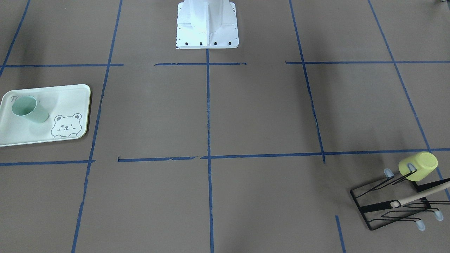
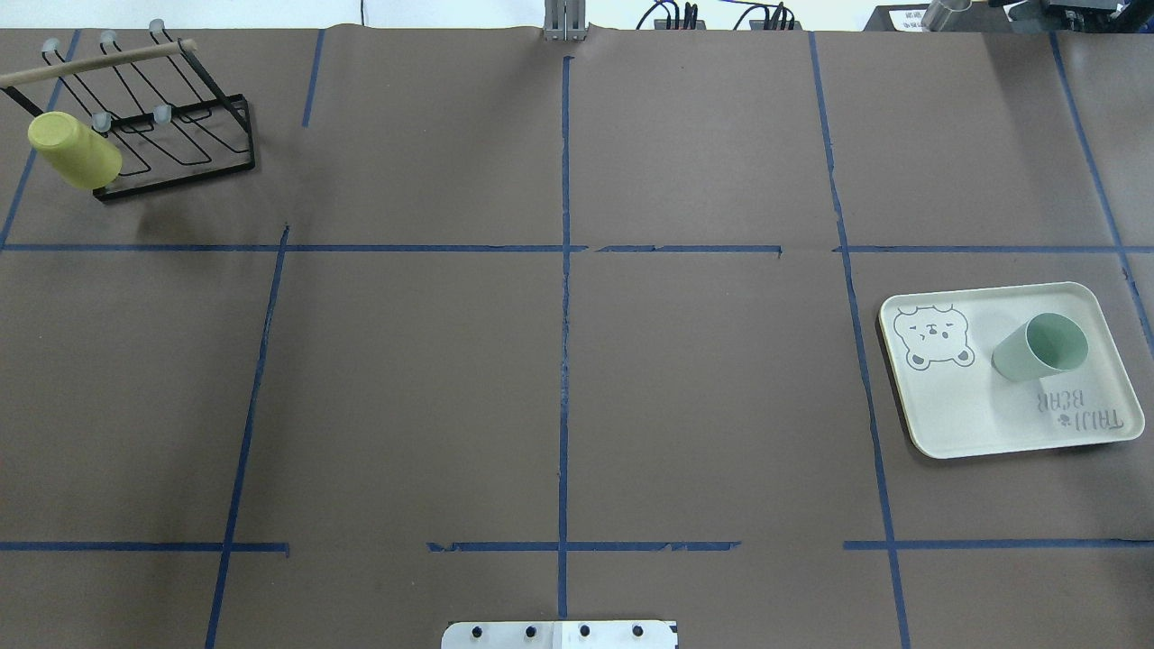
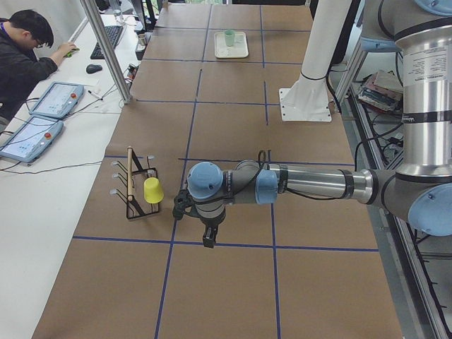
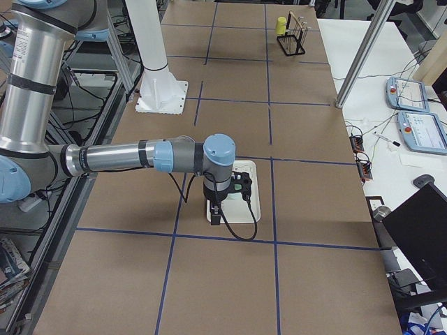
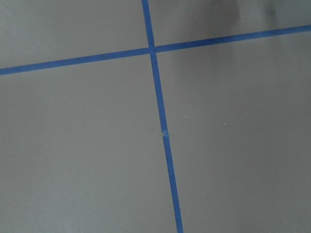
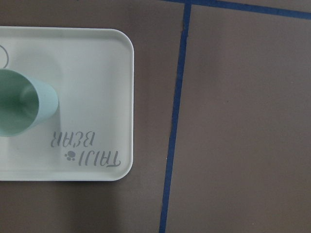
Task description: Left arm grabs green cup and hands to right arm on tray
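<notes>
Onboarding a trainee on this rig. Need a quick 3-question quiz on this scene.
1. True or false: the green cup stands upright on the tray.
2. Where is the yellow-green cup? A) on the tray B) hung on the black wire rack C) lying on the table
3. Fill in: the tray's drawing shows a ____.
Key: 1 true; 2 B; 3 bear.
</notes>
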You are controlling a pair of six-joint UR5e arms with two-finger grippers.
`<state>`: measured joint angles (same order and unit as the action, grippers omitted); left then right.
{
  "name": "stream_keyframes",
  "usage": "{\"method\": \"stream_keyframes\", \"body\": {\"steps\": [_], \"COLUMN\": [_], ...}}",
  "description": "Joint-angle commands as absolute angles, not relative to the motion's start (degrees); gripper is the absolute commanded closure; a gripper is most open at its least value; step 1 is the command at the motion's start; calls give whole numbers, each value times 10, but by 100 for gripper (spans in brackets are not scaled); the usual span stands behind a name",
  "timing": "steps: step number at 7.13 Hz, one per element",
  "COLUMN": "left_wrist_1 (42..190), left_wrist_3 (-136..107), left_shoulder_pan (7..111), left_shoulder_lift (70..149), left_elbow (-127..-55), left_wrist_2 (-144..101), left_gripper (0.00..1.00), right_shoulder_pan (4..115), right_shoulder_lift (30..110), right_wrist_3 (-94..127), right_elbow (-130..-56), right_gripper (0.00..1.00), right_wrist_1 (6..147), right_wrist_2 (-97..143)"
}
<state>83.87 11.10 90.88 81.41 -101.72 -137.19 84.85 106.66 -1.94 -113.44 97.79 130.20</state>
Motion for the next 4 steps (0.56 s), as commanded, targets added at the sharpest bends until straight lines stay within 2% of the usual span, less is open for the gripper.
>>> {"method": "stream_keyframes", "body": {"steps": [1, 4], "left_wrist_1": [839, 839], "left_wrist_3": [112, 112], "left_shoulder_pan": [909, 909], "left_shoulder_lift": [809, 808], "left_elbow": [-1021, -1025], "left_wrist_2": [-1369, -1369], "left_gripper": [0, 0], "right_shoulder_pan": [848, 848], "right_shoulder_lift": [1065, 1064], "right_wrist_3": [-19, -19], "right_elbow": [-1120, -1119], "right_gripper": [0, 0], "right_wrist_1": [976, 975], "right_wrist_2": [1303, 1303]}}
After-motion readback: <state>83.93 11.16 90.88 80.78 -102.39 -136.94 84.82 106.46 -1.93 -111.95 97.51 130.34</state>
